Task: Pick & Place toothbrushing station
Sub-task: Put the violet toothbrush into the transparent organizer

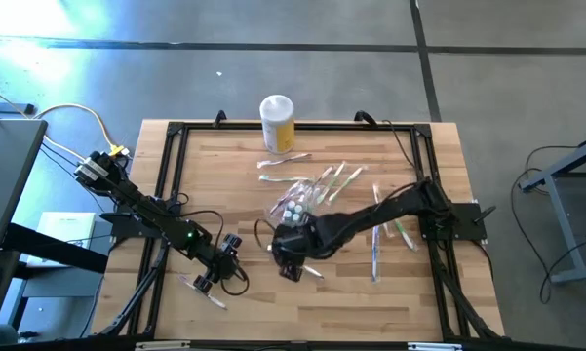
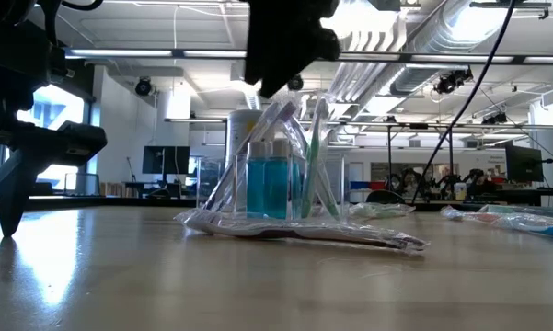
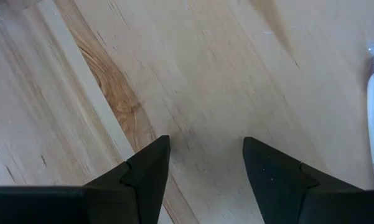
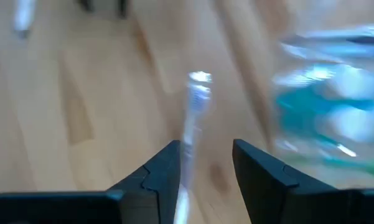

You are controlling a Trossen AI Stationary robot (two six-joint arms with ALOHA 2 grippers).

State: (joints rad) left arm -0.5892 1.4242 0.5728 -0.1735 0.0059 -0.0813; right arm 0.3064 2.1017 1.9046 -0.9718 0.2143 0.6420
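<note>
The right gripper (image 4: pixel 204 163) had its jaws part-open well above a wrapped white toothbrush (image 4: pixel 193 118), not visibly clamped; the clear plastic toothbrushing station (image 4: pixel 330 106) stood just beside it. Centring the handle first looked wise. The left gripper (image 3: pixel 205 158) waited open, empty.

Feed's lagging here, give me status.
Left end effector open, idle over bare wood. Right end effector high above wrapped toothbrush, beside toothbrushing station. Loose toothbrushes nearby.

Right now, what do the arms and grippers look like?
Both arms are dark, jointed and slim. The left arm has a small green light near its wrist and a yellow cable at its base. The left gripper and right gripper each have two black, angular, wedge-shaped fingers.
</note>
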